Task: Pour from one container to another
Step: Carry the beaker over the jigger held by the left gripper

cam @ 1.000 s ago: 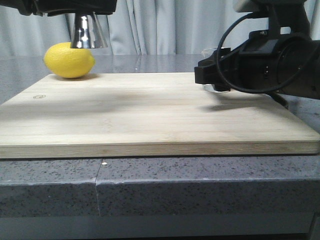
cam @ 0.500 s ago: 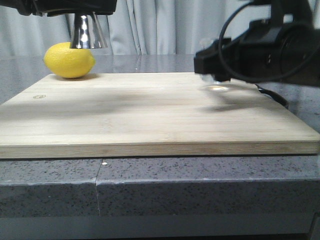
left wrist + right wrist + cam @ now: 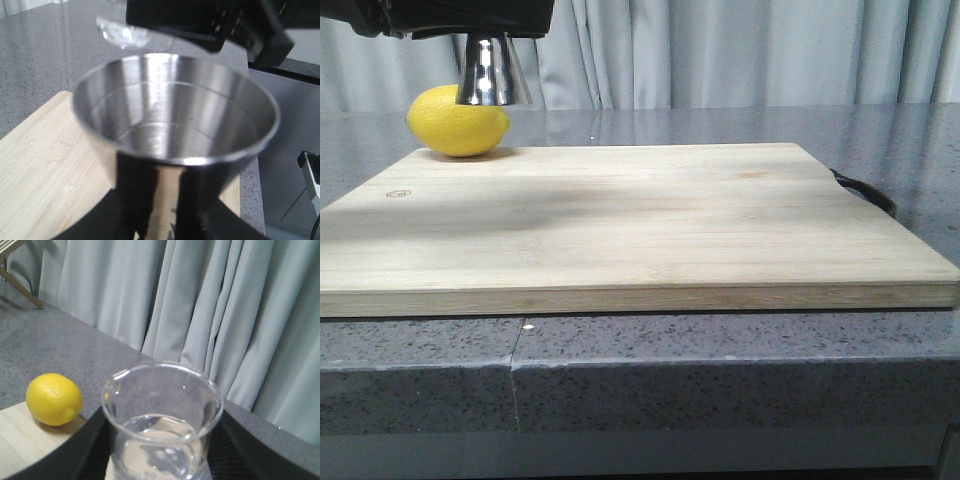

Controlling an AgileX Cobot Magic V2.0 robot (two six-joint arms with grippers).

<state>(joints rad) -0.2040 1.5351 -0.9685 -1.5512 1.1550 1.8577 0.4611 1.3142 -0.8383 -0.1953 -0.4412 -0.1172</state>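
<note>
My left gripper (image 3: 460, 15) hangs at the top left of the front view, shut on the narrow waist of the shiny steel jigger (image 3: 492, 72), which it holds upright above the board's far left corner. In the left wrist view the jigger's open upper cup (image 3: 175, 120) fills the frame above the gripper (image 3: 172, 200). Just beyond its rim hangs the clear glass beaker (image 3: 122, 32). The right gripper (image 3: 164, 445) is shut on the beaker (image 3: 162, 415), upright with clear liquid in the bottom. The right arm is out of the front view.
A yellow lemon (image 3: 458, 120) rests at the far left corner of the bamboo cutting board (image 3: 640, 220), also seen as the lemon (image 3: 54, 399) beside the beaker. The board has a dark handle (image 3: 865, 190) on its right edge and lies on a grey speckled counter (image 3: 720, 380). Grey curtains hang behind.
The right arm lifted the beaker off the board's far right and rose out of the front view. The left gripper and jigger barely moved.
</note>
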